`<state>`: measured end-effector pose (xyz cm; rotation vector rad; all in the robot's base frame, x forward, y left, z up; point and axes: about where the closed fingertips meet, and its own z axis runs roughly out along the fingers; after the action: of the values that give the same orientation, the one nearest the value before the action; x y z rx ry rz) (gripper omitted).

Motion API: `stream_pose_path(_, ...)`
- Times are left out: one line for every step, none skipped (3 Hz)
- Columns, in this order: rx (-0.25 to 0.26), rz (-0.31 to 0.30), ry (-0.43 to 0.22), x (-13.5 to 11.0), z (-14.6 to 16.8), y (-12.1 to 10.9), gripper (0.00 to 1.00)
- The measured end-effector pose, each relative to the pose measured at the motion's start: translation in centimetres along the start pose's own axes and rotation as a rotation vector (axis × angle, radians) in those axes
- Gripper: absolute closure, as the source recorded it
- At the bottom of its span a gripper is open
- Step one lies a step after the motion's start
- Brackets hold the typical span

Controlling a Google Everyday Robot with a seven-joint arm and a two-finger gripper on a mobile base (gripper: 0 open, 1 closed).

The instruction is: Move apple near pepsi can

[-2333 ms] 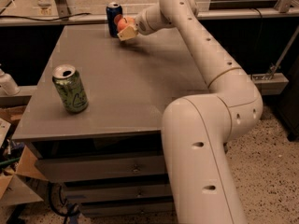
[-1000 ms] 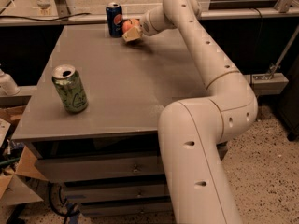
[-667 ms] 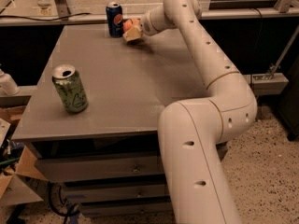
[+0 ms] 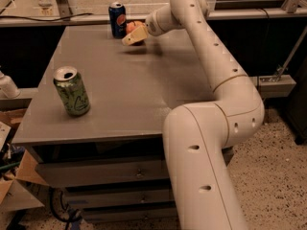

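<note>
The pepsi can [image 4: 117, 19], dark blue with a round logo and silver top, stands upright at the far edge of the grey table [image 4: 120, 95]. My gripper [image 4: 135, 35] is just to the right of the can, reaching in from the right. Its tan fingers [image 4: 131, 37] are open around the red-orange apple [image 4: 134, 26]. The apple is partly hidden behind the fingers. It sits very close to the can and on the table, with a shadow beneath it.
A green can [image 4: 71, 91] with scribbled markings stands upright near the table's front left. My white arm [image 4: 216, 80] arcs over the table's right side. Drawers [image 4: 105, 176] are below the tabletop. Cardboard and cables lie on the floor at left.
Since 2.3 s ago my gripper has moved slightly away from the pepsi can with the apple. Over the last second it has hardly moved.
</note>
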<state>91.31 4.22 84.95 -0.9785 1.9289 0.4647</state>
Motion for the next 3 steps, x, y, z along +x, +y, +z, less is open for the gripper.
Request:
stream_pose_path(0.03, 0.003, -0.02, -0.1, -3.0, -1.7, 0.0)
stream_pose_path(0.09, 0.004, -0.035, 0.1, -7.8, -4.2, 0.0)
stream_pose_path(0.134, 0.003, -0.064, -0.1, -12.4, -5.4, 0.0)
